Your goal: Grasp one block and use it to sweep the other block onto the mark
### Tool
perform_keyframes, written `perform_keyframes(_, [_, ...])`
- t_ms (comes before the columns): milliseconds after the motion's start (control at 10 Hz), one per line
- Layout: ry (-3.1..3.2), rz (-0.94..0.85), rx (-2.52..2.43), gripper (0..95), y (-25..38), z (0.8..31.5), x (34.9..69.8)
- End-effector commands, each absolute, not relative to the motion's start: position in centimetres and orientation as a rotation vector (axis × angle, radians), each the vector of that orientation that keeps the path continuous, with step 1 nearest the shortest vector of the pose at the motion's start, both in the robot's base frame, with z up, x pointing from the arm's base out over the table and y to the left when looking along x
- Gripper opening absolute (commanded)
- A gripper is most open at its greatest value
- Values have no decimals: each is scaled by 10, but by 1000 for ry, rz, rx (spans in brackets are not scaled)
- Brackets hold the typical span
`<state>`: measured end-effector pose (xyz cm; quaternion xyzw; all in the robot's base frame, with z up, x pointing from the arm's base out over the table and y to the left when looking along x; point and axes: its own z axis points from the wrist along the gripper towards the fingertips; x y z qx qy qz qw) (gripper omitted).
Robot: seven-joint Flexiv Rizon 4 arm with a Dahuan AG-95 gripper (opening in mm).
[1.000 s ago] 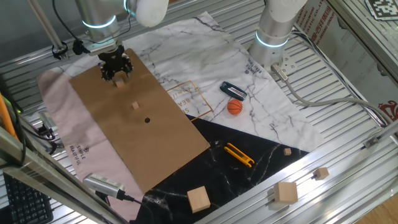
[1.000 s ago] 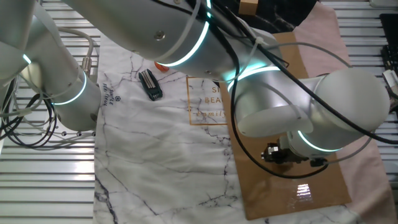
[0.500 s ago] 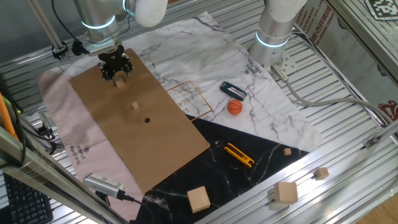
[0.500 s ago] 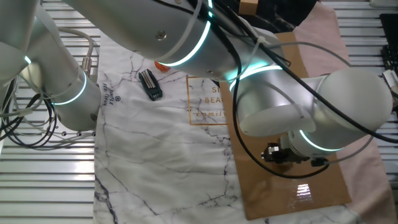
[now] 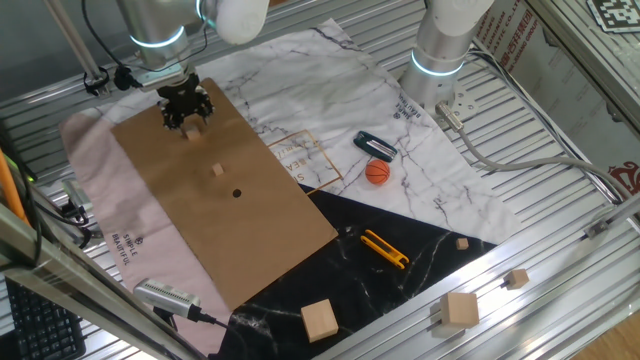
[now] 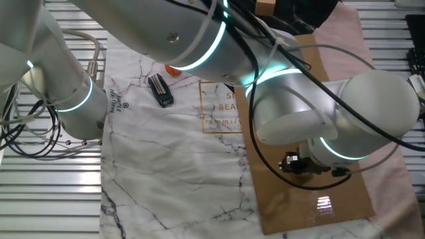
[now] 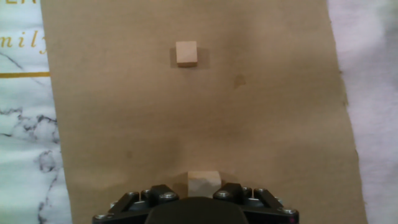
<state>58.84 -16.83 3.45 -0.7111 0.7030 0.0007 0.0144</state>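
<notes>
Light was bright and even in all views, with soft, short shadows. A white glare patch [image 6: 324,204] sat on the cardboard [image 6: 345,192] in the other fixed view. The hand view was sharp; its cube [image 7: 186,53] cast a faint shadow.

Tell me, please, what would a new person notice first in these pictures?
Probably the big silver arm with glowing rings, its gripper closed on a tiny wooden block at the far end of the brown cardboard. Next, the twin block lying alone mid-sheet, close to the black dot.
</notes>
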Motion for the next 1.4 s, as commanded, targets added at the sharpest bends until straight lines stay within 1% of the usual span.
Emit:
perform_keyframes(100, [2184, 2, -2216, 570, -169, 33, 589])
perform_keyframes(1400, [2193, -1, -2199, 570, -168, 21, 590])
